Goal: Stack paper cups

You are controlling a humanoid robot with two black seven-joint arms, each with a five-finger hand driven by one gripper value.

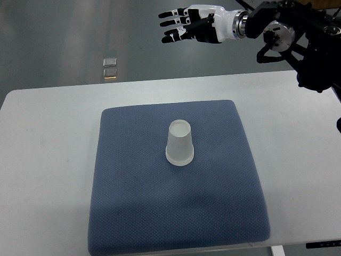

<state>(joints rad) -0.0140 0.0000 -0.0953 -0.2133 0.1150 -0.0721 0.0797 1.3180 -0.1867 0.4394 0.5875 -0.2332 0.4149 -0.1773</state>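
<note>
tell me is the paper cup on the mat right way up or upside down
Upside down. The paper cup stands on the blue mat with its wide rim down and its narrow closed base facing up.

Matt opaque paper cup [180, 142] on dimpled blue cloth mat [133, 186]; smooth white table [48, 160].

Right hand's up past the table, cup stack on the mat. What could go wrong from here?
1. The upside-down paper cup stack stands free on the blue mat; it looks light, so a sideways brush could topple it.
2. The right hand is raised beyond the table's far edge with its fingers spread; a low return path could clip the stack's top.
</note>
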